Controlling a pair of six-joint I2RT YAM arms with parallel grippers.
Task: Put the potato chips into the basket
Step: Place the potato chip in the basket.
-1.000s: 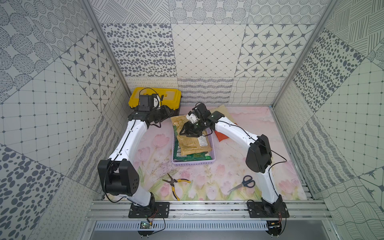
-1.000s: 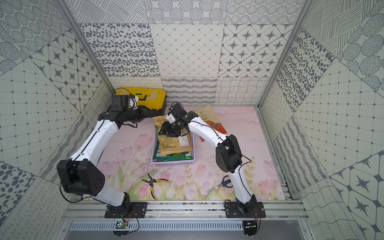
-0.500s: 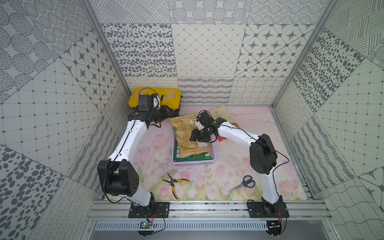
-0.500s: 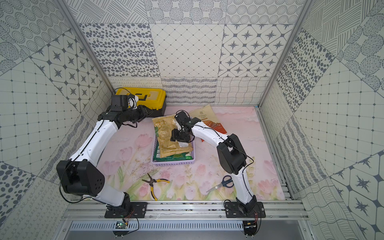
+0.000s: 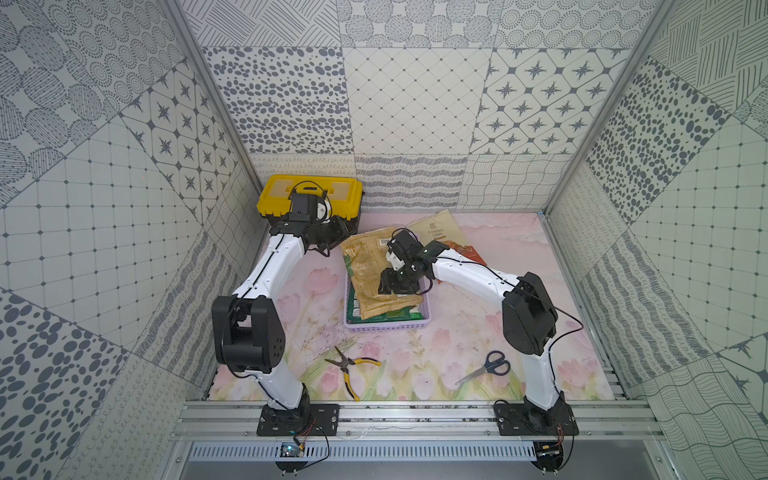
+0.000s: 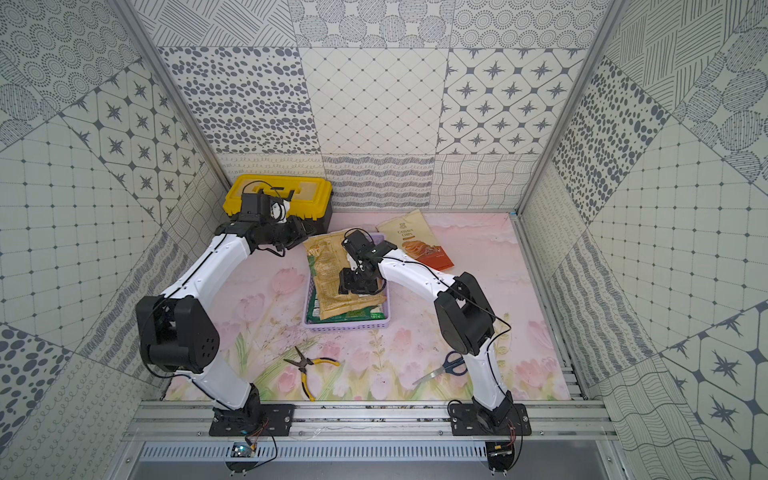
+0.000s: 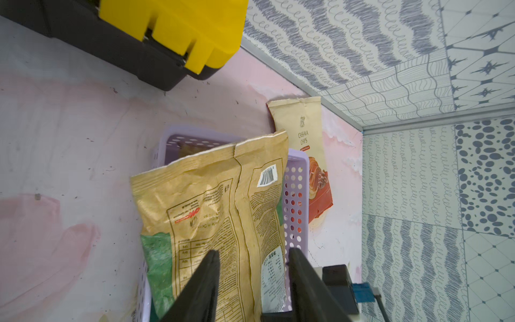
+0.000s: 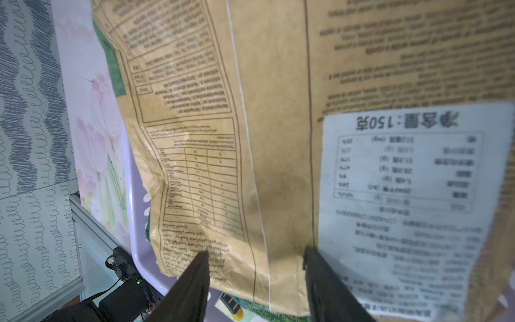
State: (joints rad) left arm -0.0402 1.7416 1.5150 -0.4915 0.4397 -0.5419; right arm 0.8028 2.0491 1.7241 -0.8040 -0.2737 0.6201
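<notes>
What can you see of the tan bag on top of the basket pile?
The tan bag is crinkly and paper-like, lying back side up: centre seam, printed tables, a barcode sticker, a white label. It rests on green bags in the lilac basket, slightly skewed, its far end sticking out over the rim. The right claw hangs open just above it; contact cannot be told.

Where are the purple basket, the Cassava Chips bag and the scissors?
basket (image 5: 386,326), a top view, near rim.
Cassava Chips bag (image 5: 437,230), a top view, cream upper part.
scissors (image 5: 487,368), a top view, by the handles.
</notes>
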